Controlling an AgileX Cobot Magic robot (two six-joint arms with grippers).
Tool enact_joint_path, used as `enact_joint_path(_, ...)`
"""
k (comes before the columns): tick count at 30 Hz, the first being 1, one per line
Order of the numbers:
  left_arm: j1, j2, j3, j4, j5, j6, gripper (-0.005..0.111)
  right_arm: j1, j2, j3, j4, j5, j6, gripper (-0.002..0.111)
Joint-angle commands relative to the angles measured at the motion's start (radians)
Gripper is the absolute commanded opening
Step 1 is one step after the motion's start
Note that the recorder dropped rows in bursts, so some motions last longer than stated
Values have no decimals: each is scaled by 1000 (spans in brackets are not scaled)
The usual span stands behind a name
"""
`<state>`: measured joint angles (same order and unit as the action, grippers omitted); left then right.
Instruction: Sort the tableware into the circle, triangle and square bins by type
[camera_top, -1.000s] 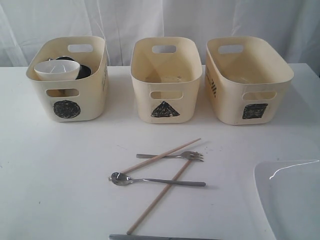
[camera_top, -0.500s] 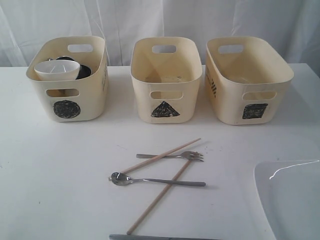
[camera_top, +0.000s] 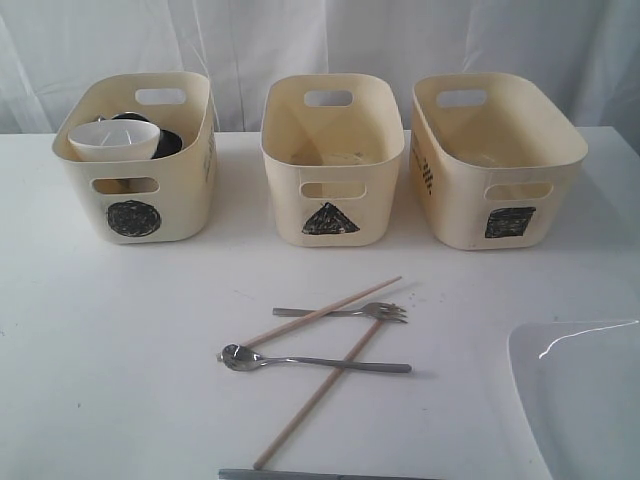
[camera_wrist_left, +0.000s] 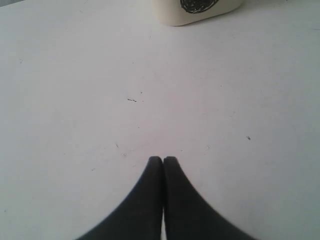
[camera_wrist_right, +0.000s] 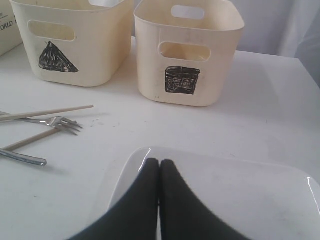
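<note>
Three cream tubs are lined up at the back of the white table (camera_top: 120, 350). From left to right these are the circle bin (camera_top: 170, 205), the triangle bin (camera_top: 285, 215) and the square bin (camera_top: 455, 215). The small white bowl (camera_top: 113, 138) is seen inside the circle bin. A dark rounded shape (camera_top: 165, 142) is tucked just beside it, possibly a steel mug, though it is too shadowed to be made out.

On the table in front of the triangle bin, the cutlery is left in a loose heap. The fork (camera_top: 390, 311) is crossed by one chopstick (camera_top: 350, 300). The spoon (camera_top: 290, 360) is crossed by the other chopstick (camera_top: 300, 417). The large white plate (camera_top: 585, 400) is laid flat at the near right corner, well apart from the bins.

The left gripper (camera_wrist_left: 163, 162) is held over bare table with its fingers pressed together on nothing. The right gripper (camera_wrist_right: 159, 164) is likewise clenched and empty, and is poised above the plate's near edge. The plate is not touched.
</note>
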<state>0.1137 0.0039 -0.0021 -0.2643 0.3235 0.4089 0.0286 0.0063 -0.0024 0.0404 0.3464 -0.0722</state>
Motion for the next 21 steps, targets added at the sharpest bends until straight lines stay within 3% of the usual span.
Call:
enact_joint_path(1, 1, -4, 2, 3, 18, 3, 0, -5, -6, 2, -81, -29, -99, 0)
enact_joint_path(4, 1, -4, 2, 3, 18, 3, 0, -5, -6, 2, -133, -128, -213, 0)
enact_joint_path(9, 1, -4, 2, 3, 18, 3, 0, -1, -6, 2, 199, -580, 63, 0)
enact_joint_path(13, 1, -4, 2, 3, 18, 3, 0, -1, -6, 2, 241, -939, 72, 0)
enact_joint_path(15, 1, -4, 2, 3, 18, 3, 0, 0, -6, -21, 328, -1054, 166, 0)
enact_joint_path(18, 1, -4, 2, 3, 18, 3, 0, 0, 73, -177, 384, -1045, 382, 0)
enact_joint_path(21, 1, -4, 2, 3, 18, 3, 0, 0, 280, -368, 127, -1001, 357, 0)
